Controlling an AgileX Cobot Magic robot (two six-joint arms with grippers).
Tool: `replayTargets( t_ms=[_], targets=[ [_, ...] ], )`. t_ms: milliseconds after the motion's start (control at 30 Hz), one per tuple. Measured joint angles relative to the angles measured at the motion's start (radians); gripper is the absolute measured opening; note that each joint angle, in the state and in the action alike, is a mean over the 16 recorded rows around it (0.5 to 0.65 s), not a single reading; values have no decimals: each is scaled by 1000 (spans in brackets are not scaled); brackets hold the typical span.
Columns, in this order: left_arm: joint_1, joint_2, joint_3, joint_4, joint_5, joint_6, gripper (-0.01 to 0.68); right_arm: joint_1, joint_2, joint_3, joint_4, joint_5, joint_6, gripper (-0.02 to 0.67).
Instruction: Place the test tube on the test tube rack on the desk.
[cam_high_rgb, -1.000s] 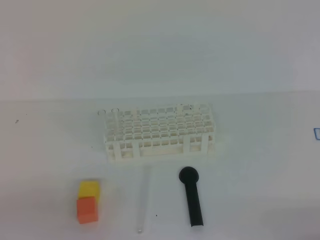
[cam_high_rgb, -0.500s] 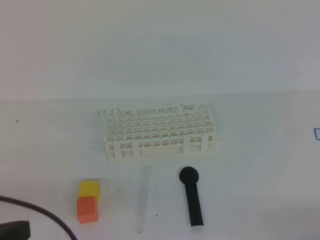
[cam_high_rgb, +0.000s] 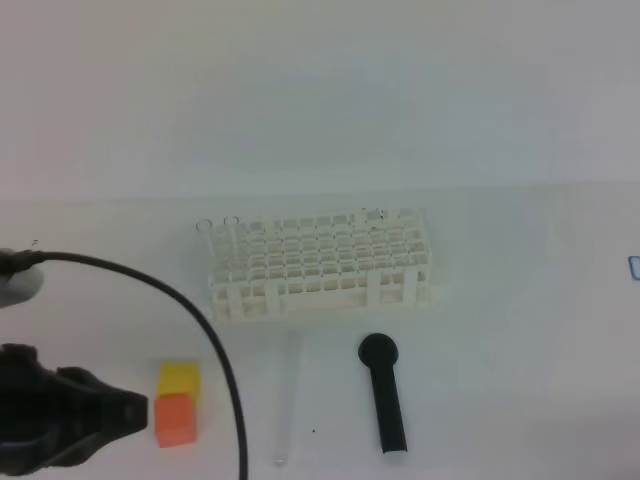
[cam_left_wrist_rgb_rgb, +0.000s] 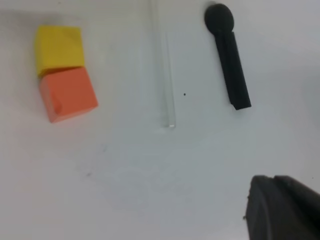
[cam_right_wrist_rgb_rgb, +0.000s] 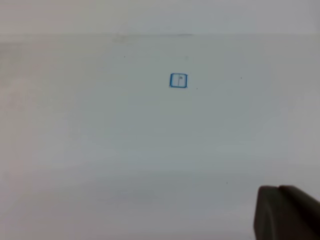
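The test tube (cam_high_rgb: 288, 400) lies flat on the desk (cam_high_rgb: 500, 330), in front of the white test tube rack (cam_high_rgb: 320, 262) and pointing toward it. It also shows in the left wrist view (cam_left_wrist_rgb_rgb: 164, 65). My left gripper (cam_high_rgb: 125, 412) is at the lower left, just left of the orange cube and apart from the tube. Only one dark finger (cam_left_wrist_rgb_rgb: 282, 207) shows in the left wrist view, so its state is unclear. My right gripper is out of the high view. One dark finger (cam_right_wrist_rgb_rgb: 285, 212) shows over bare desk in the right wrist view.
A black round-headed stick (cam_high_rgb: 385, 395) lies right of the tube, also in the left wrist view (cam_left_wrist_rgb_rgb: 229, 55). A yellow cube (cam_high_rgb: 178, 378) and an orange cube (cam_high_rgb: 173, 418) sit left of it. A black cable (cam_high_rgb: 215, 340) arcs over the cubes. A small blue square mark (cam_right_wrist_rgb_rgb: 178, 80) is on the desk.
My left arm has come in from the lower left and moved up and right toward the cubes, its cable now arcing over them. The tube, rack and stick have not moved.
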Motion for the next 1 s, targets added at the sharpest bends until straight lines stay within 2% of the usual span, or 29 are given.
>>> replayTargets(
  t_ms=[300, 467, 600, 700, 1000],
  targets=[
    [-291, 251, -122, 171, -75, -287, -1, 0, 0, 0, 0, 0, 0, -1],
    [-396, 410, -216, 280, -85, -392, 1, 0, 0, 0, 0, 0, 0, -1],
    [-432, 529, -289, 332, -84, -419, 22, 0, 0, 0, 0, 0, 0, -1],
    [-437, 612, -334, 353, -85, -441, 63, 0, 0, 0, 0, 0, 0, -1],
    [-437, 812, -415, 382, -85, -467, 261, 0, 0, 0, 0, 0, 0, -1]
  ],
)
